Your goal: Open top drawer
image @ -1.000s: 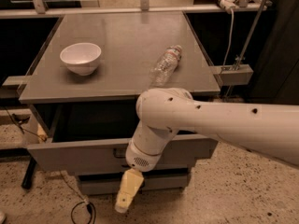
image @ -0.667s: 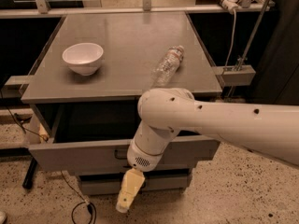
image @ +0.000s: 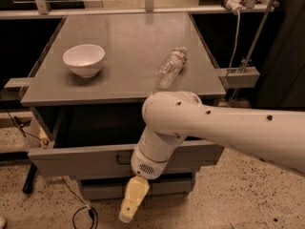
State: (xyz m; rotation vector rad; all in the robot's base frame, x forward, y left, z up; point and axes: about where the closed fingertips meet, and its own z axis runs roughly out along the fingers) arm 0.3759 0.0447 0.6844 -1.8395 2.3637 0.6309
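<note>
Grey worktop (image: 128,37), white bowl (image: 84,59) at left, clear bottle (image: 170,67) on its side at right; pincer (image: 128,211) low in front.

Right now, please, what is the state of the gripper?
Gripper: state cannot be told; it hangs low, just below the front of the pulled-out top drawer.

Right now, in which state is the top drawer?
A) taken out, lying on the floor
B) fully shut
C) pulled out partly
C: the top drawer front stands forward of the tabletop edge, dark interior showing; the gripper hangs just below that front.
</note>
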